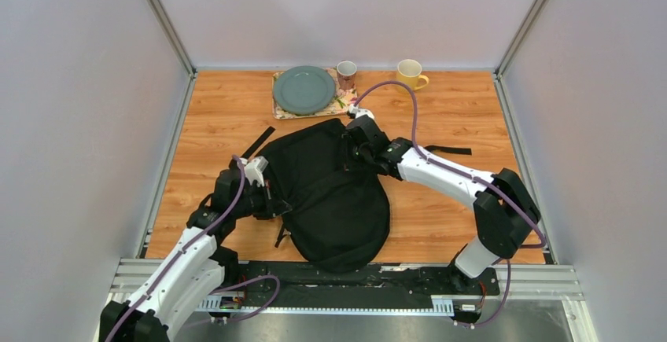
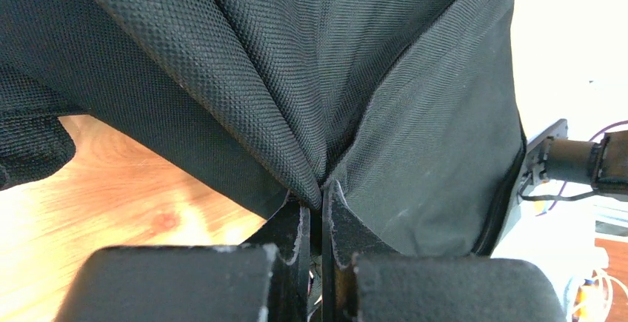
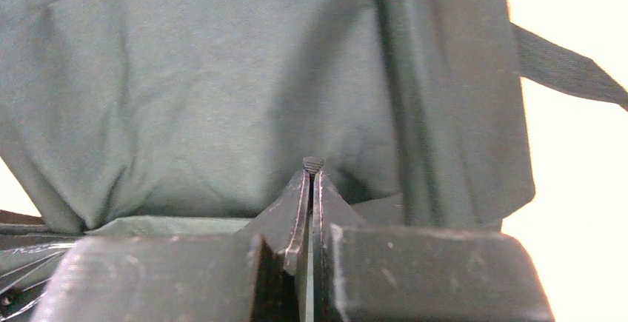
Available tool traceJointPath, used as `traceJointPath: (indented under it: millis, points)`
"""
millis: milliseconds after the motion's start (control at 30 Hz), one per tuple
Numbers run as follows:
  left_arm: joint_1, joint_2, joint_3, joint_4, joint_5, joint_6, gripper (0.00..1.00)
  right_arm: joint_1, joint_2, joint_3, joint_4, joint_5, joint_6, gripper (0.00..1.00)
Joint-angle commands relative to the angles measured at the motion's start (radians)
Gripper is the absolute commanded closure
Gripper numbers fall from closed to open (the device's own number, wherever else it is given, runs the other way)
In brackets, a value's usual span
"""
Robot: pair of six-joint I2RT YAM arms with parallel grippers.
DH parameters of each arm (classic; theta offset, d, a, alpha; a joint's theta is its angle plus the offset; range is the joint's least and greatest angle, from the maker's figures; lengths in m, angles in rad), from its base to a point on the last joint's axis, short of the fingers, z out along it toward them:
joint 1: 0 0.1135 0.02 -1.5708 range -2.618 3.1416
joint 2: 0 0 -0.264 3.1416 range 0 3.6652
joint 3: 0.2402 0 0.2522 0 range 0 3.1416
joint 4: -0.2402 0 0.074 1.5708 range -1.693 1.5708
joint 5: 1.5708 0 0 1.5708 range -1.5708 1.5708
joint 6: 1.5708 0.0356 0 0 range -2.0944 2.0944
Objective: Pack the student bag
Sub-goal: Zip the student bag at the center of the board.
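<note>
**Top external view.** The student bag (image 1: pixel 334 200), a large black soft fabric backpack of rounded outline, lies flat at the middle of the orange wood-grain table (image 1: pixel 212 122). The left gripper (image 1: pixel 271 199) meets its left edge and the right gripper (image 1: pixel 355 149) its far right edge. A round grey-green plate (image 1: pixel 304 90), a small brown mug (image 1: pixel 346 69) and a yellow mug (image 1: pixel 410 73) stand along the far edge, just beyond the bag.

**Left wrist view.** The left gripper (image 2: pixel 320 192) is closed tight on a pinched fold of the student bag (image 2: pixel 296 63). The cloth fans upward from the jaws, lifted clear of the table (image 2: pixel 111 211).

**Right wrist view.** The right gripper (image 3: pixel 312 170) is likewise clamped, jaws nearly touching, with a small ribbed nub of the student bag (image 3: pixel 185 100) at its tips. Whether this is a zip tab or a seam cannot be told. A flat black strap (image 3: pixel 570 74) trails to the right.

**Step in hand (judged).** The bag is probably being held at two points to spread its mouth. Both grips are shallow, so the arms should draw apart slowly and evenly. The right arm should keep clear of the crockery.
</note>
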Motion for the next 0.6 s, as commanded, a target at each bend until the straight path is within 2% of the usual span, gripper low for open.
traceJointPath:
  millis: [0,567]
  points:
    - [0.005,0.014,0.047,-0.100,-0.063,0.125,1.00,-0.048,-0.087,-0.021,-0.004,0.108,-0.028,1.00]
    - [0.005,0.076,0.139,-0.097,-0.046,0.237,1.00,-0.118,-0.165,-0.159,-0.007,0.170,-0.013,1.00]
